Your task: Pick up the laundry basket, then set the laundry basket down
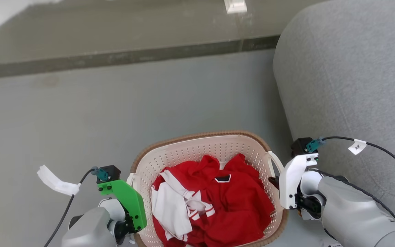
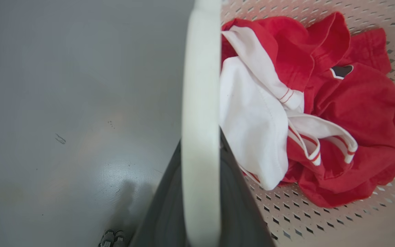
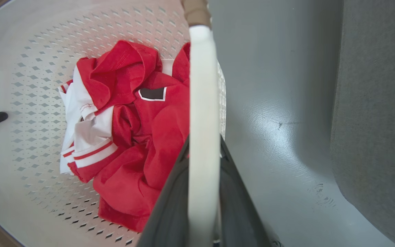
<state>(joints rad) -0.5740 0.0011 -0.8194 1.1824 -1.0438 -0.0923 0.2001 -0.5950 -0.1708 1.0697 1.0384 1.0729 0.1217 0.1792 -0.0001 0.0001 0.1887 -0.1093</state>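
Note:
The laundry basket point(image 1: 197, 135) is cream-white and perforated, with a brown woven rim, and sits low in the middle of the head view. Red and white clothes point(image 1: 214, 199) lie inside it. My left gripper point(image 1: 131, 187), under its green mount, is at the basket's left loop handle point(image 2: 201, 85), and its two dark fingers are shut on that white bar. My right gripper point(image 1: 275, 181), under its white mount, is shut on the right loop handle point(image 3: 202, 85) the same way. Whether the basket's base touches the floor is hidden.
A large grey upholstered seat point(image 1: 348, 85) stands close on the right, almost against my right arm. Open grey floor point(image 1: 115, 113) stretches ahead and to the left. A dark strip point(image 1: 115, 60) crosses the floor farther off, with a small white object point(image 1: 235, 6) beyond it.

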